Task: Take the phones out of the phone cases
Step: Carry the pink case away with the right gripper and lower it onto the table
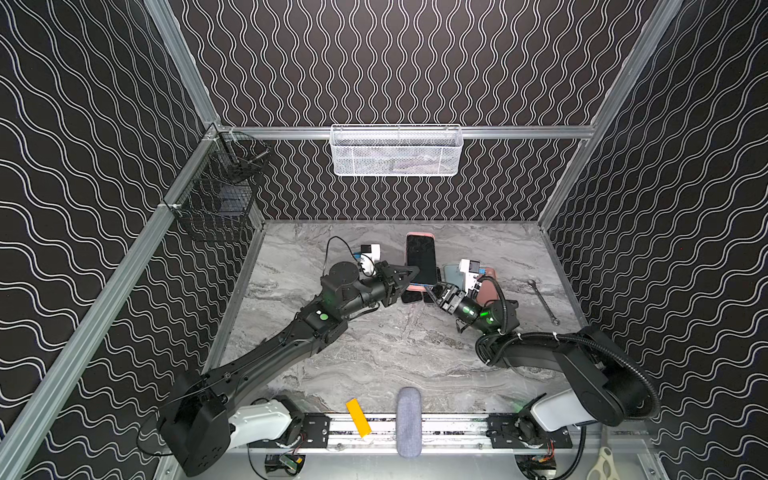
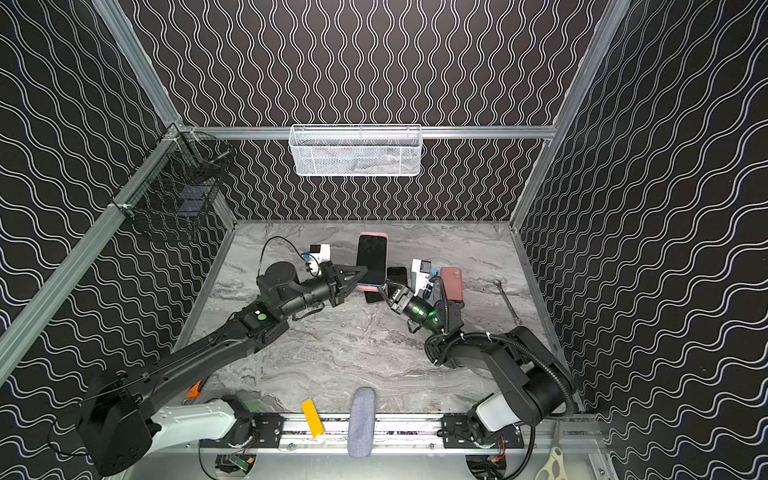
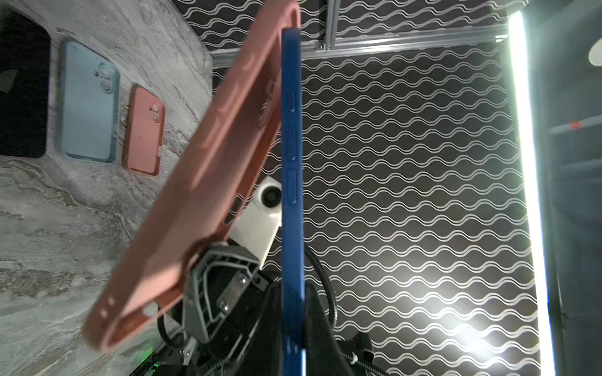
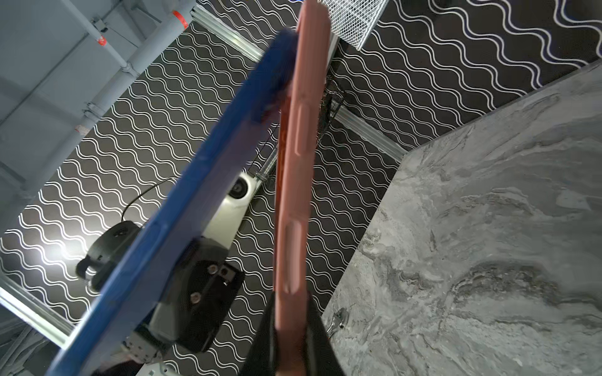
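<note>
A blue phone (image 1: 420, 257) with a dark screen is held up above the table in both top views, screen facing up. Its pink phone case (image 1: 415, 287) shows as a rim round it. My left gripper (image 3: 293, 312) is shut on the phone's blue edge (image 3: 292, 162). My right gripper (image 4: 291, 312) is shut on the case's side wall (image 4: 294, 195). In both wrist views the case (image 3: 208, 162) splays away from the phone (image 4: 195, 195) at the gripped end, and the two still meet at the far end. The grippers (image 1: 413, 272) (image 1: 436, 286) sit close together.
Beneath lie a black phone (image 1: 411, 297), a light blue case (image 3: 88, 104) and a salmon case (image 3: 145, 130). A wrench (image 1: 542, 301) lies at the right. A white mesh basket (image 1: 397, 149) and a black wire basket (image 1: 220, 195) hang on the walls. A yellow block (image 1: 358, 417) sits in front.
</note>
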